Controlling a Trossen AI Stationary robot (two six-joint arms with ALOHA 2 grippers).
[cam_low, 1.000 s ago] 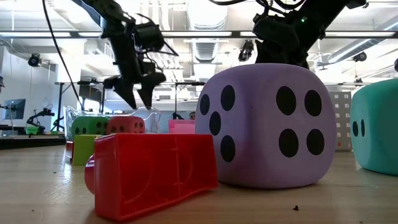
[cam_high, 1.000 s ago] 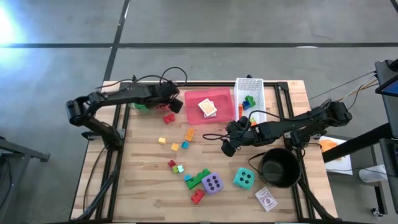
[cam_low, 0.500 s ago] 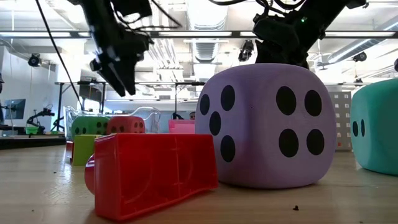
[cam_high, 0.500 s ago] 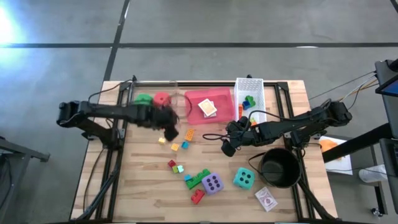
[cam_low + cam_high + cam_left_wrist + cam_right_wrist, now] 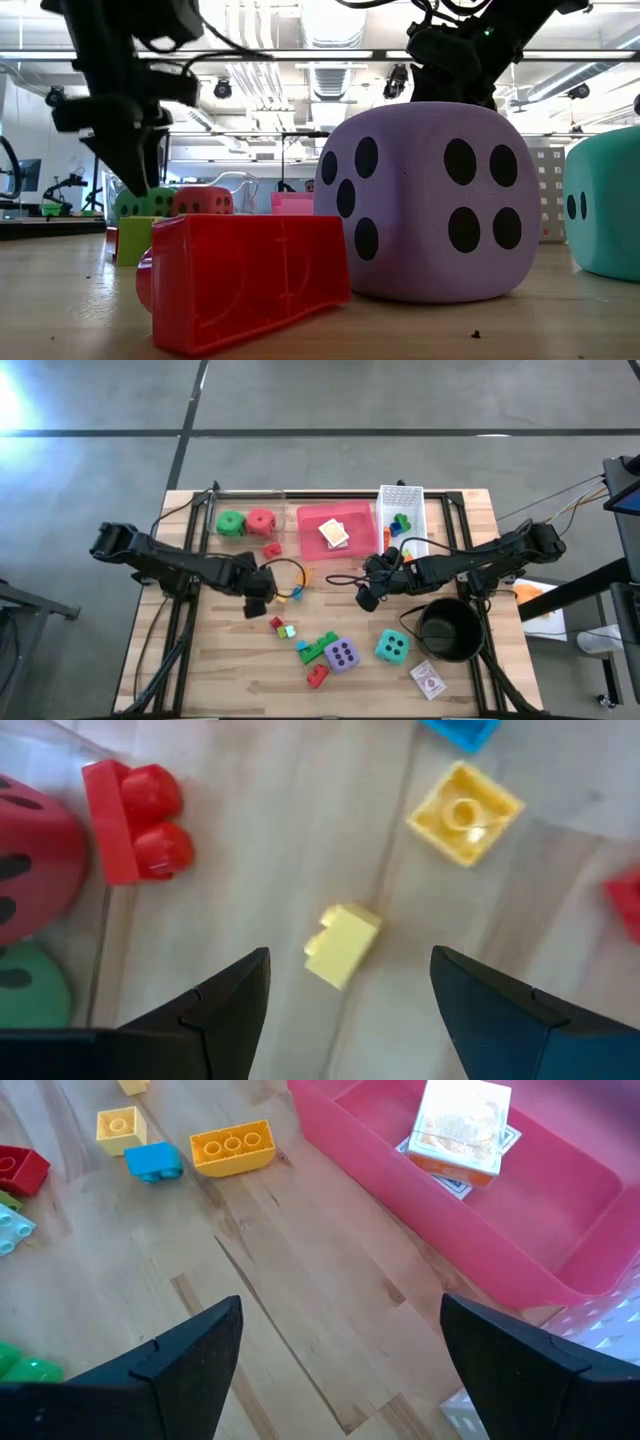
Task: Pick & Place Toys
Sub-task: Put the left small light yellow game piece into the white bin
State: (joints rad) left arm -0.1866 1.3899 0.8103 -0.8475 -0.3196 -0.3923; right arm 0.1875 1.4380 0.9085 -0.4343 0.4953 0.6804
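2 hands work over the worktop (image 5: 230,660). Left hand (image 5: 348,995) hovers with fingers apart, empty, above a pale yellow brick (image 5: 342,944) a few brick widths from a red brick (image 5: 135,821). Right hand (image 5: 340,1350) waits, fingers apart, beside the pink tray (image 5: 520,1220) holding card packs (image 5: 460,1125).

Looking like a robotics lab or open industrial workspace: sitting on a polished grey concrete floor (image 5: 330,400), a wooden tabletop (image 5: 230,660) on a black metal frame; stretching behind it, long fluorescent ceiling lights (image 5: 330,52), exposed ducting (image 5: 335,80), and another robot arm (image 5: 70,185) standing on a distant bench.
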